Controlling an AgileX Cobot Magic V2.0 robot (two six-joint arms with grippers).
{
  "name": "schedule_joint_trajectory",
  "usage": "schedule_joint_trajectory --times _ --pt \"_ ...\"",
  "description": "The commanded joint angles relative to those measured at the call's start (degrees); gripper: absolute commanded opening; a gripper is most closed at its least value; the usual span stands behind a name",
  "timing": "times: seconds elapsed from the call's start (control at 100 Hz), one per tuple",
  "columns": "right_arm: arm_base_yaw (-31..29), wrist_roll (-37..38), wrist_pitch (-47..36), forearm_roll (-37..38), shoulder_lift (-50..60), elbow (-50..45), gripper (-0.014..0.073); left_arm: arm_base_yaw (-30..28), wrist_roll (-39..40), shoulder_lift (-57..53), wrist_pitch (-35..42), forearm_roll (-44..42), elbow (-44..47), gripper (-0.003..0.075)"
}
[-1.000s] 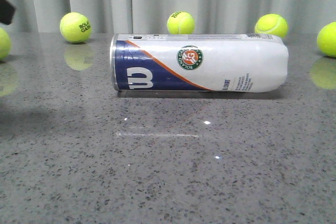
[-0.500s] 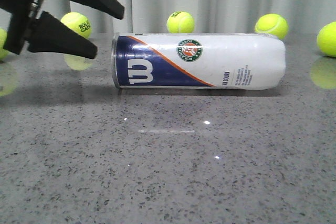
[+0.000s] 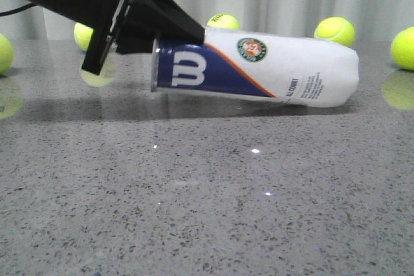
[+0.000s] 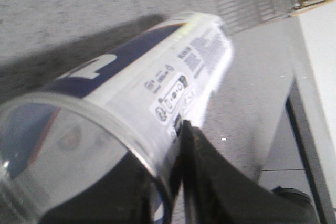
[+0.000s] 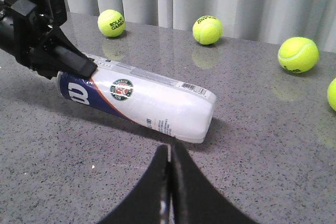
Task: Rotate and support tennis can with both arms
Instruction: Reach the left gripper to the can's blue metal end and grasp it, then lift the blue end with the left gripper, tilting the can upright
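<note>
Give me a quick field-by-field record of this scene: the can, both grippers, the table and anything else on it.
Can: tall white and navy plastic tennis can, lying on its side, open silver-rimmed end raised off the surface, far end resting down
Left gripper: black left gripper at the can's rim end, one finger inside the opening, one outside
Right gripper: black right gripper shut, clear of the can, holding nothing
Surface: grey speckled stone table
Other items: yellow-green tennis balls scattered along the back edge
</note>
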State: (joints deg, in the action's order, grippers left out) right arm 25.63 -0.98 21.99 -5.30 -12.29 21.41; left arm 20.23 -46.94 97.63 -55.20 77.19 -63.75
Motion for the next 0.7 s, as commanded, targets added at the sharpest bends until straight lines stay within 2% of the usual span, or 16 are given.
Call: schedule_joint_trajectory --times 0.0,0.19,0.38,0.51,0.69 --pt "-0.4 -0.4 -4.1 0.4 -0.5 1.4 -0.0060 0.4 -1.3 -2.2 -0.8 2.0 -1.4 -0.0019" --pt "-0.4 -0.4 -4.1 0.4 -0.5 1.4 -0.0060 0.4 -5.9 -2.9 -3.1 5.1 -1.4 -0.0019" --pt "-0.4 -0.4 -4.1 0.4 -0.5 1.4 -0.0060 0.4 -5.9 -8.2 -1.8 4.6 -1.4 -0.0019" --pt "-0.4 -0.4 -4.1 0.4 -0.5 1.4 -0.0060 0.4 -5.0 -14.6 2.0 1.0 -1.4 -0.0019" --pt "-0.4 -0.4 -4.1 0.4 -0.5 1.4 -0.0060 0.4 1.5 -22.7 3.6 -8.3 -2.5 -0.0019"
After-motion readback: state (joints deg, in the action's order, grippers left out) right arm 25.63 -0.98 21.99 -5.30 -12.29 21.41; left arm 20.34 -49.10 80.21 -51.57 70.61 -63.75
